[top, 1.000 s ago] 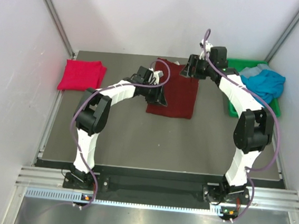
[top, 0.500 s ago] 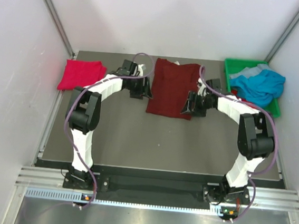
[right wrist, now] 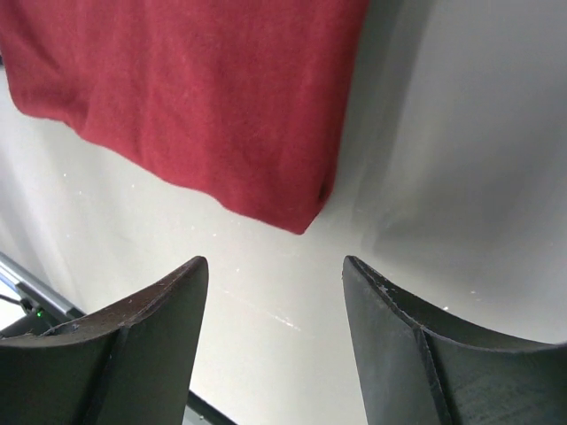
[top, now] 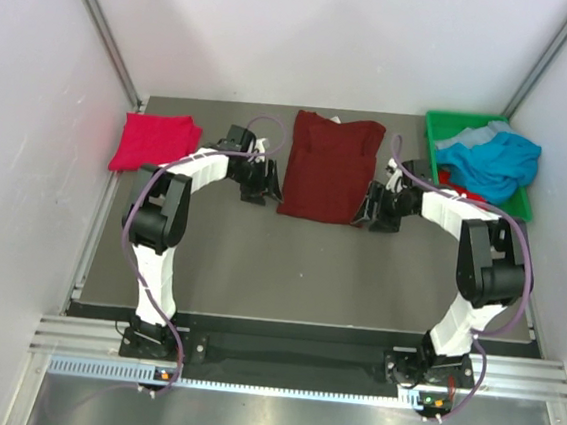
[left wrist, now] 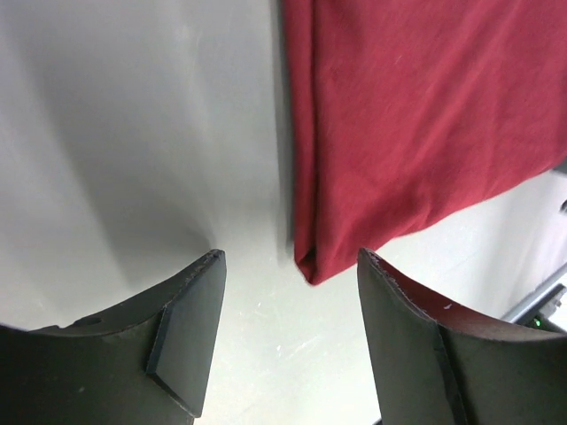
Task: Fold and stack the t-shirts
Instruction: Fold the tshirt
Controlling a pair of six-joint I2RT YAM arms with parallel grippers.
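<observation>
A dark maroon t-shirt point(top: 330, 167) lies flat mid-table as a long folded strip, and its near corners show in the wrist views point(left wrist: 407, 115) point(right wrist: 195, 88). My left gripper point(top: 265, 184) point(left wrist: 290, 283) stands open and empty just left of its near left corner. Just right of the near right corner, my right gripper point(top: 375, 207) point(right wrist: 275, 283) is also open and empty. Neither touches the cloth. A bright crimson t-shirt point(top: 155, 142) sits folded at the far left. A teal-blue t-shirt point(top: 492, 157) is bunched in the green bin point(top: 439, 121).
The green bin stands at the far right corner with some red cloth point(top: 466, 195) under the teal one. White walls close in the table on three sides. Bare grey table point(top: 309, 265) stretches between the maroon shirt and the arm bases.
My left gripper has opened and slid left off the maroon shirt's edge. My right gripper swung from the shirt's far edge down to its near right corner.
</observation>
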